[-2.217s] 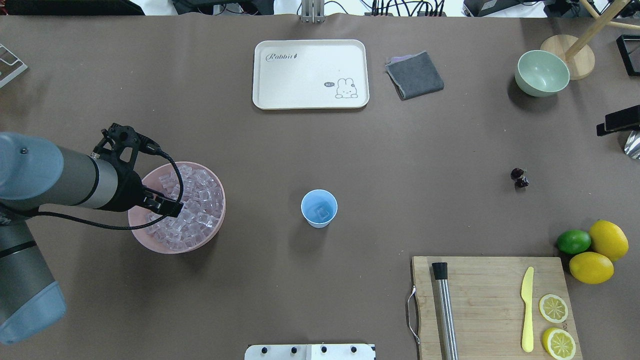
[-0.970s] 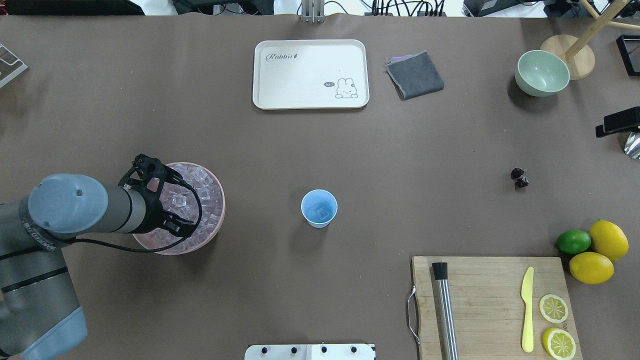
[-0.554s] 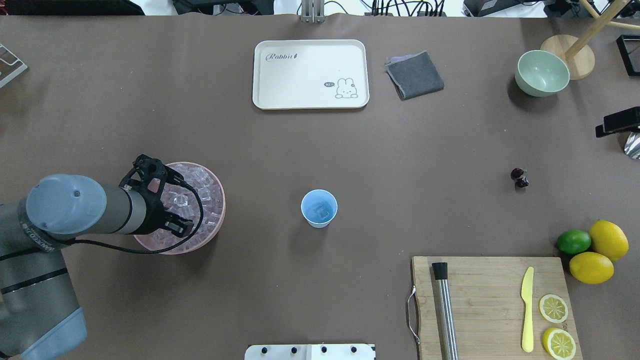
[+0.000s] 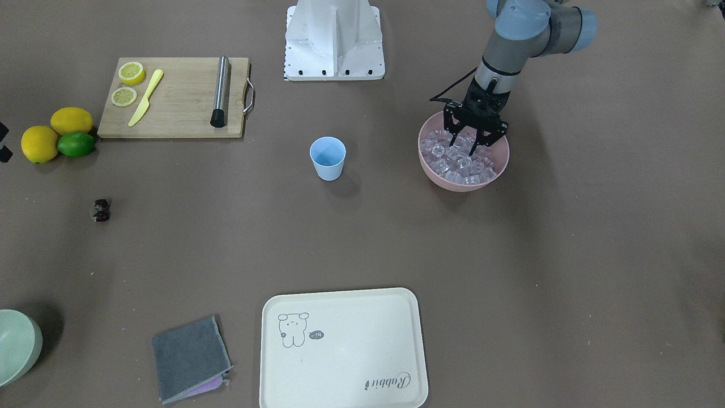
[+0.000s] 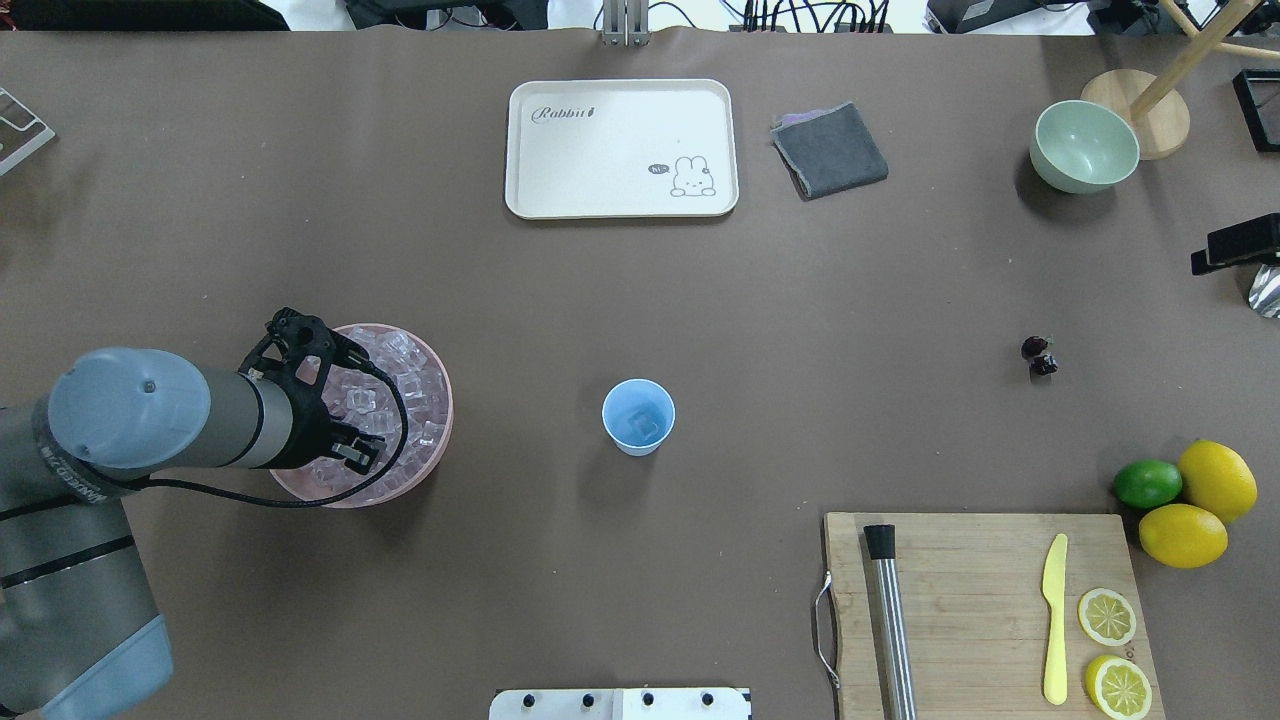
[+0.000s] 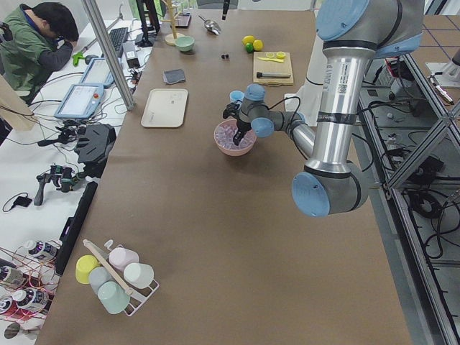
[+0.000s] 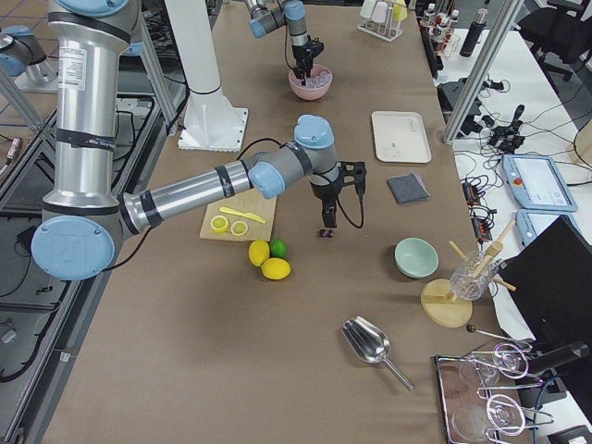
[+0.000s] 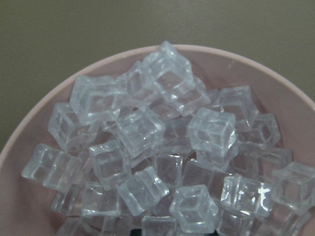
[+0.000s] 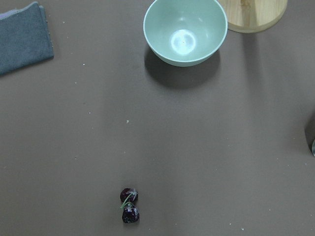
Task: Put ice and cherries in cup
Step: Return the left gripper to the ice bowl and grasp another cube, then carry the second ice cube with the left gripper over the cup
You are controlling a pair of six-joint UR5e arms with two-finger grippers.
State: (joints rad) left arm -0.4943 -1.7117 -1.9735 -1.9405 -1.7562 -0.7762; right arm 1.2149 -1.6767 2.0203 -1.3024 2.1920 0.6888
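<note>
The light blue cup (image 5: 638, 417) stands mid-table with one ice cube in it; it also shows in the front view (image 4: 327, 158). Many ice cubes (image 8: 140, 130) fill the pink bowl (image 5: 441, 400). My left gripper (image 4: 465, 143) points down into that bowl, its fingers (image 4: 453, 137) closed on an ice cube among the others. The cherries (image 5: 1039, 356) lie alone on the table far right, and show low in the right wrist view (image 9: 129, 205). My right gripper (image 7: 327, 218) hangs high near them; it is open.
A cream rabbit tray (image 5: 621, 148) and grey cloth (image 5: 829, 150) lie at the back. A pale green bowl (image 5: 1085, 146) stands back right. Front right are a cutting board (image 5: 975, 600) with muddler, yellow knife and lemon slices, and two lemons and a lime (image 5: 1148, 483).
The left arm has swung so its gripper points straight down over the pink bowl and dropped toward the ice. In the last half second it has barely moved. Cup and cherries are unmoved.
</note>
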